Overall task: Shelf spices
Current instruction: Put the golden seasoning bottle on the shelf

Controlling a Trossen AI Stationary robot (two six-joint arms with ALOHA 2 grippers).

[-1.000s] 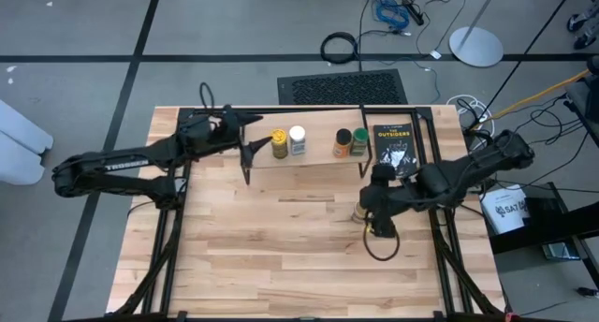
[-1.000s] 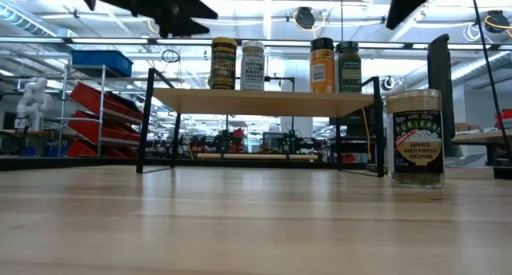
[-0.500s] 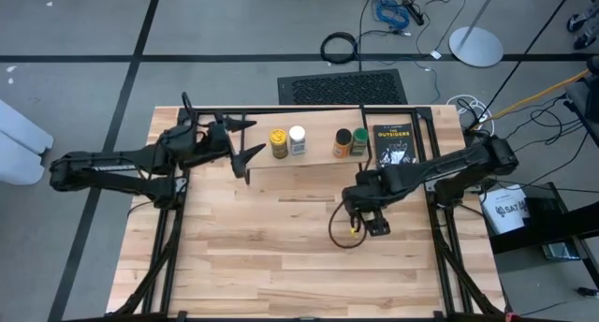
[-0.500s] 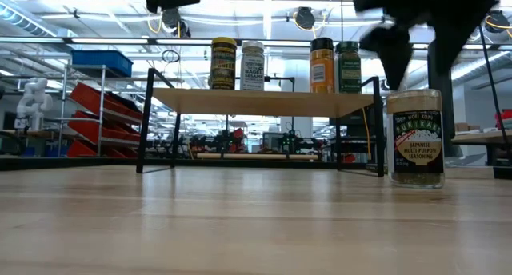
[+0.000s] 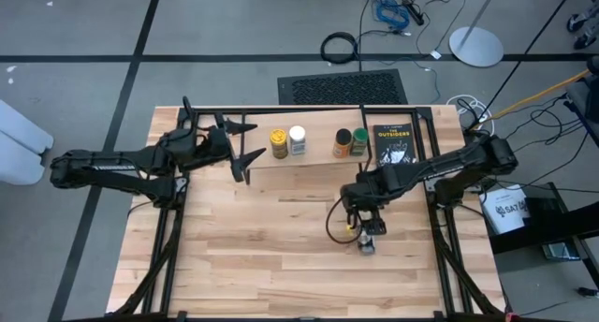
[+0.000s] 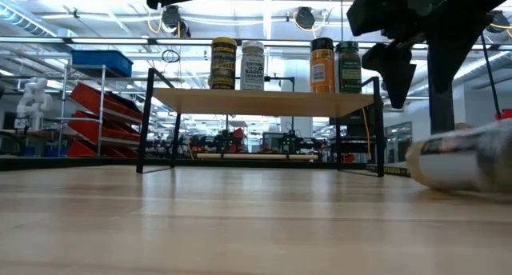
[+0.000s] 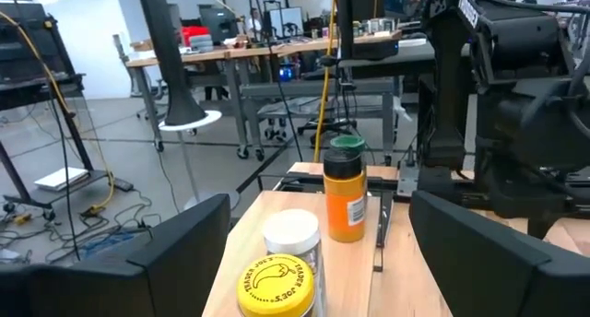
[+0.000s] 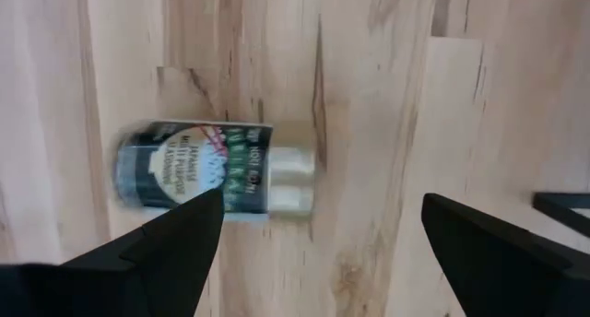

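Note:
Four spice jars stand on the shelf: yellow lid, white lid, dark lid, green lid. A fifth jar with a dark label lies on its side on the tabletop, also seen in the right wrist view and the low view. My right gripper hangs open just above and beside it, touching nothing. My left gripper is open and empty at the shelf's left end, facing the jars.
A black book with orange lettering lies flat at the shelf's right end. The shelf's black legs stand on the table's far half. Bare wood lies in front of the shelf and left of the fallen jar.
The fifth jar stood upright on the table under my right gripper. It has tipped over and now lies on its side, a little nearer the table's near edge. My right gripper has moved lower. My left gripper has drawn back slightly from the shelf.

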